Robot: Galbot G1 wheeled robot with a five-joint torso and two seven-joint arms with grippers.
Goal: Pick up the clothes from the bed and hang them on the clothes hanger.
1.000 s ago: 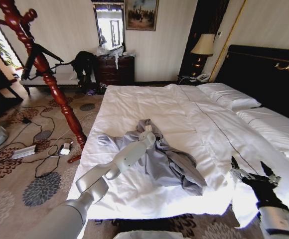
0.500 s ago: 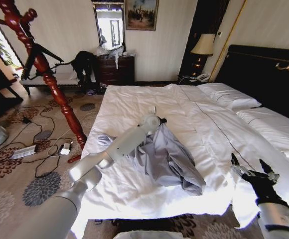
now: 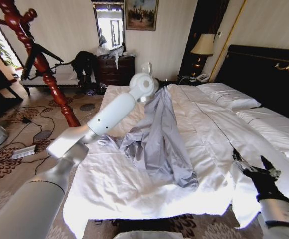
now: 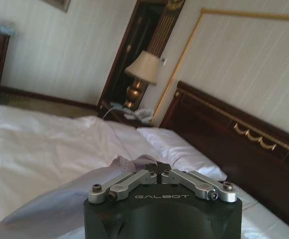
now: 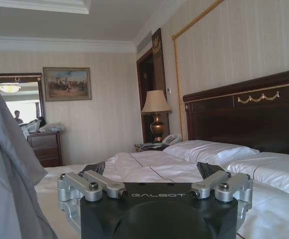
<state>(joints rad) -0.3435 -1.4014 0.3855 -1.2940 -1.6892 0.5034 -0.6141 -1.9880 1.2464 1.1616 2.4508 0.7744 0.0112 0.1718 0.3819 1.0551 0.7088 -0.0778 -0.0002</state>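
Note:
The clothes, a grey-lavender shirt (image 3: pixel 160 137), hang in a long drape from my left gripper (image 3: pixel 157 85), which is raised over the middle of the bed (image 3: pixel 212 124). The shirt's lower end still rests on the white sheet. In the left wrist view the left gripper (image 4: pixel 158 168) is shut on a fold of the shirt (image 4: pixel 127 162). My right gripper (image 3: pixel 253 165) is open and holds nothing, low over the bed's near right corner, apart from the shirt. The right wrist view shows the right gripper (image 5: pixel 152 170) spread, with the shirt (image 5: pixel 7 174) beside it. A black clothes hanger (image 3: pixel 32 60) hangs on the red stand at the left.
The turned red wooden stand (image 3: pixel 52 84) rises from the carpet left of the bed. Cables and power strips (image 3: pixel 27 150) lie around its foot. A dark dresser (image 3: pixel 115 69) with a black garment (image 3: pixel 84 62) stands at the far wall. A lamp (image 3: pixel 203 46) and a dark headboard (image 3: pixel 266 74) are on the right.
My left arm has risen almost straight up with the shirt in its grip. The shirt went from a heap on the sheet to a hanging drape. The right arm barely moved.

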